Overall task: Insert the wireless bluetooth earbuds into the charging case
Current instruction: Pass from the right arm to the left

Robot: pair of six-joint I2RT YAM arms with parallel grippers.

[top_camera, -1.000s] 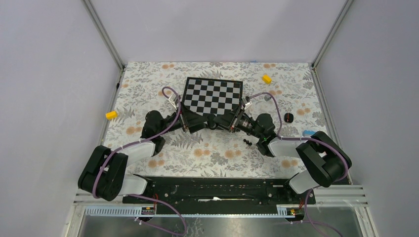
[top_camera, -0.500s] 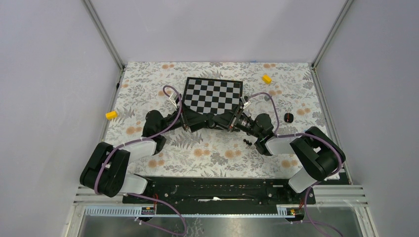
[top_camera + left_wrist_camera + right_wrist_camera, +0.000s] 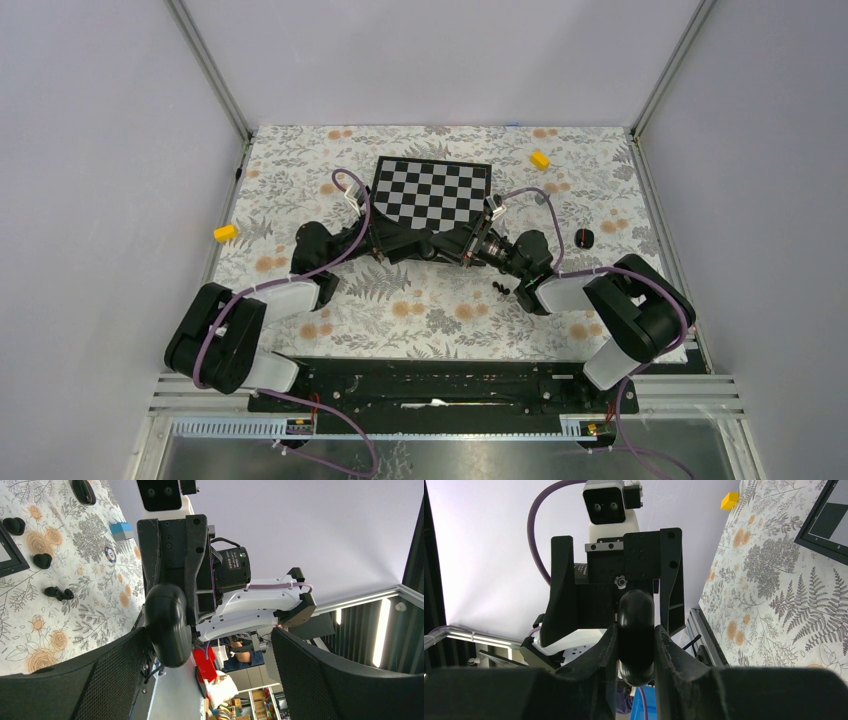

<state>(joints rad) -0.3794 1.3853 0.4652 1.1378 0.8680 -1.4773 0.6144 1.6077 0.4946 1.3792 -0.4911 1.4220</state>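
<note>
My right gripper [image 3: 636, 632] is shut on the charging case [image 3: 636, 615], a glossy black closed pebble held off the table. The left wrist view shows the same case [image 3: 167, 625] in front of the right gripper's body. My left gripper [image 3: 207, 680] stands open, and the case sits between its fingers, close to the left finger [image 3: 75, 680]. In the top view both grippers meet tip to tip, left gripper [image 3: 425, 243] and right gripper [image 3: 455, 247], at the chessboard's near edge. The earbuds [image 3: 500, 288], tiny black buds, lie on the floral cloth near the right arm. Three earbuds [image 3: 42, 560] show in the left wrist view.
The chessboard [image 3: 432, 193] lies behind the grippers. Yellow blocks sit at the back right [image 3: 540, 160] and the left edge [image 3: 226, 233]. A dark oval object [image 3: 585, 237] and a small blue piece [image 3: 625, 268] lie at the right. Walls enclose three sides.
Both arms have crept a little toward each other and toward the chessboard. The right gripper keeps its hold on the case.
</note>
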